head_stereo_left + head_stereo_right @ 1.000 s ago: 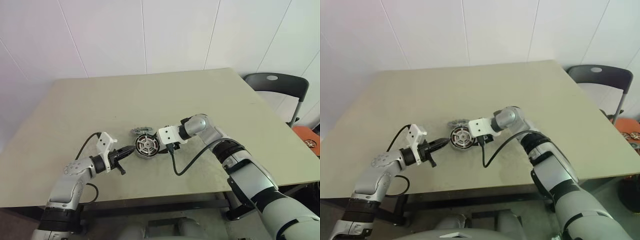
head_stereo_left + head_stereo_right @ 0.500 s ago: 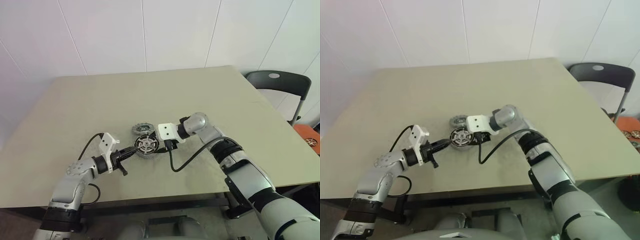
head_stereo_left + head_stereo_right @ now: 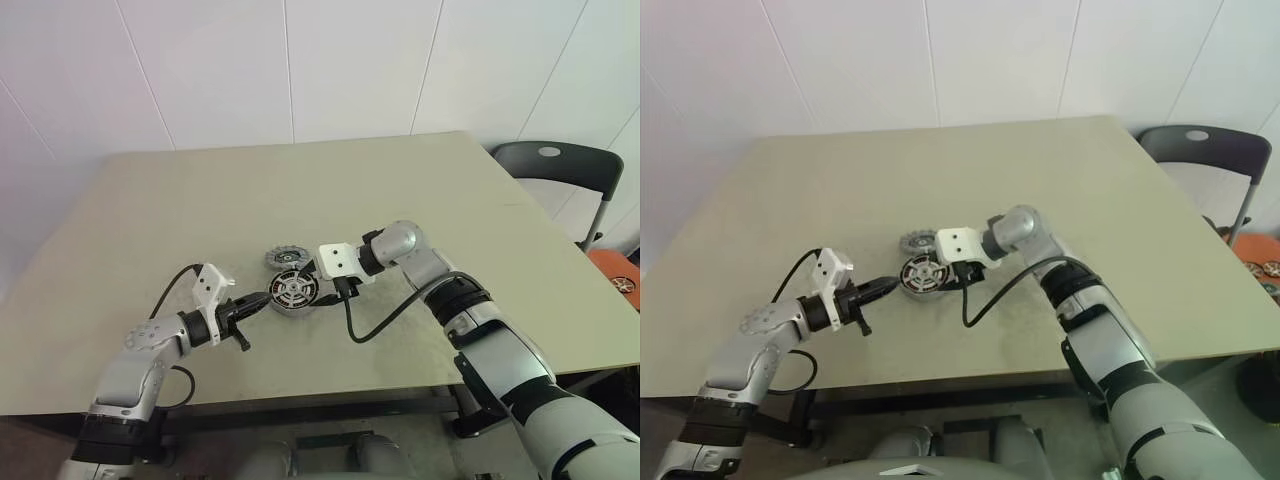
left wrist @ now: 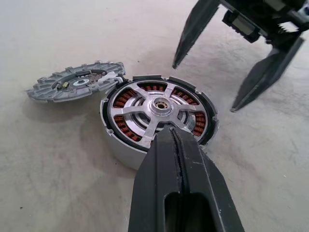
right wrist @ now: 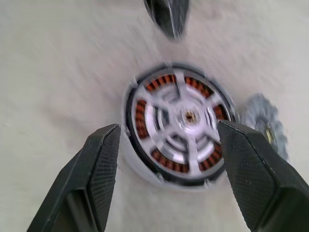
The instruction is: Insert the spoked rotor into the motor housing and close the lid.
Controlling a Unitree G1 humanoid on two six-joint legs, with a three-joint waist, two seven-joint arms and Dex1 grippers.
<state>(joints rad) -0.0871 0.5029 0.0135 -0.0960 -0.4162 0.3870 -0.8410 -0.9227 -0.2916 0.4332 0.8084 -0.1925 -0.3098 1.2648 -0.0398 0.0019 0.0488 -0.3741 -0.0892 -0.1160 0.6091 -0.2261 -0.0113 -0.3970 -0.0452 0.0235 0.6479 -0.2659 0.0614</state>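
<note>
The motor housing (image 4: 159, 121) sits upright on the table (image 3: 180, 210), near the front middle, between the two grippers. The spoked rotor (image 4: 157, 107) is seated inside it: silver spokes radiate from a central hub, with copper-brown windings visible in the gaps between them and a dark ring around the rim. Just beside the housing, on its far side from the robot, lies a flat grey toothed disc (image 4: 77, 86), resting on the table with its edge meeting or slightly overlapping the housing rim; actual contact cannot be confirmed.

Left gripper (image 4: 175, 145): fingers pressed fully together, nothing between them. The joined tip lies just short of the housing, to its left. It stands clear of the rim, with a gap between.

Right gripper (image 5: 166, 145): fingers (image 5: 104, 159) spread wide, empty. They stand off to the housing's right side, opening toward it, with a clear gap between each fingertip and the housing wall. In the left wrist view both fingertips stand off the table just beyond the housing.

A dark chair (image 3: 555, 165) stands beyond the table's far right corner.
</note>
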